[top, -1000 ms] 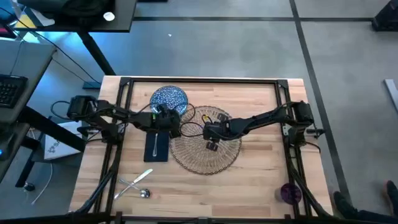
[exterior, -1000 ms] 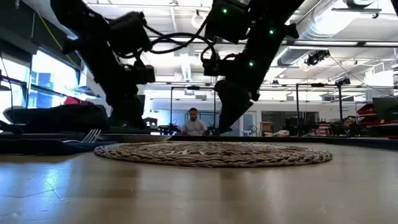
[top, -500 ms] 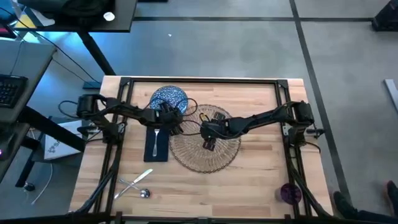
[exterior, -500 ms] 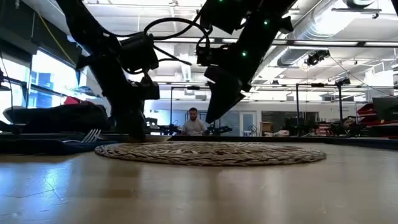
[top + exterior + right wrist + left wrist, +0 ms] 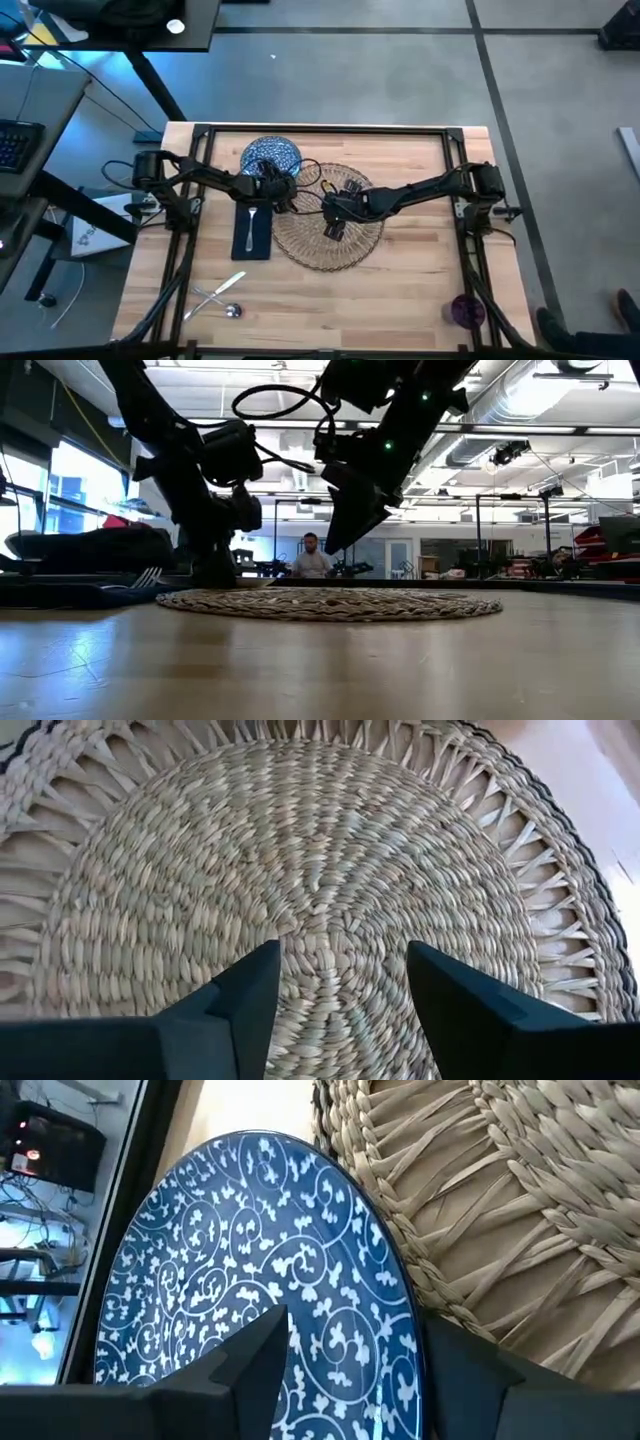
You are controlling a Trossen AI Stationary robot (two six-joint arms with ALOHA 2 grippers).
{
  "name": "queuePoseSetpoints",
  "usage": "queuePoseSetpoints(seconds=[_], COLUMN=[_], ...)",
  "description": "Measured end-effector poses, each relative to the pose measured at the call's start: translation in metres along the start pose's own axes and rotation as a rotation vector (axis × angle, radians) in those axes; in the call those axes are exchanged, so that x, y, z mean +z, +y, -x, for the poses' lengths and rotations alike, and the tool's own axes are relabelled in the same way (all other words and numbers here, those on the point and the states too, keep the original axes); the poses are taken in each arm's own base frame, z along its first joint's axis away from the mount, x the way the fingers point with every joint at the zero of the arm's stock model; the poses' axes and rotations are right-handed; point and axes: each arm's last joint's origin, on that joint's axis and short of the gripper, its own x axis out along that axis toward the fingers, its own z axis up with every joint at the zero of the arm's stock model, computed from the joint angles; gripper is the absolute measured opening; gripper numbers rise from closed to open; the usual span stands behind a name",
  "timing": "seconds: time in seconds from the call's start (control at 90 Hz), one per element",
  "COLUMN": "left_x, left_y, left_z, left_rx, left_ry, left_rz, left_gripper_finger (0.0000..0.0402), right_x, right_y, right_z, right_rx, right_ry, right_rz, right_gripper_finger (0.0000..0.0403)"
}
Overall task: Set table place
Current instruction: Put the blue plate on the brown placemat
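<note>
The blue patterned plate [image 5: 268, 158] lies flat on the table [image 5: 420, 270] at the far left. Its rim [image 5: 405, 1310] sits right against the edge of the round woven placemat [image 5: 330, 225]. My left gripper [image 5: 277, 190] is low at the side of the plate that faces the placemat. It is open, with the rim between its fingers [image 5: 355, 1330]. My right gripper [image 5: 335, 220] hangs open above the middle of the placemat [image 5: 340, 870], clear of it in the low view [image 5: 340, 535]. My left gripper has one finger [image 5: 255, 1365] over the plate's face and the other [image 5: 470, 1375] outside the rim, beside the placemat. The fingers come in low from the table's left side. I cannot tell whether either finger touches the plate, which lies flat on the table.
A dark napkin [image 5: 252, 238] with a fork [image 5: 251, 218] on it lies left of the placemat. More cutlery [image 5: 218, 298] lies near the front left. A purple cup [image 5: 466, 310] stands at the front right corner. A black rail frame [image 5: 320, 128] borders the table.
My right gripper has risen off the placemat and hangs above it. My left gripper has moved from over the napkin's far end toward the plate and gone lower. The placemat has slid a little toward the table's far left.
</note>
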Motion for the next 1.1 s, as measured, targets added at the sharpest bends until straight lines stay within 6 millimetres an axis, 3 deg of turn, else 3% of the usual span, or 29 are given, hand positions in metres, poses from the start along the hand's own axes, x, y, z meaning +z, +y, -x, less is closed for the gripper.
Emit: queuePoseSetpoints(seconds=[0.233,0.411,0.633,0.811,1.1], left_x=[0.015,0.007,0.001,-0.004,-0.021], left_y=[0.003,0.009,0.007,0.008,0.012], left_z=[0.012,0.022,0.021,0.019,0.005], left_rx=[-0.024,-0.041,-0.092,-0.033,-0.021], left_ry=[-0.027,0.039,0.069,0.085,0.066], left_rz=[-0.005,-0.041,-0.040,-0.047,-0.013], left_gripper_finger=[0.0186,0.0186,0.0186,0.0186,0.0186], right_x=[-0.026,-0.042,-0.041,-0.040,-0.040], right_y=[-0.003,-0.003,0.000,0.000,0.000], right_z=[-0.012,-0.015,-0.015,-0.015,-0.015], right_rx=[0.003,0.032,0.048,0.055,0.059], right_ry=[0.061,0.156,0.131,0.122,0.114], right_rz=[-0.056,-0.075,-0.088,-0.085,-0.069], right_gripper_finger=[0.0190,0.0190,0.0190,0.0190,0.0190])
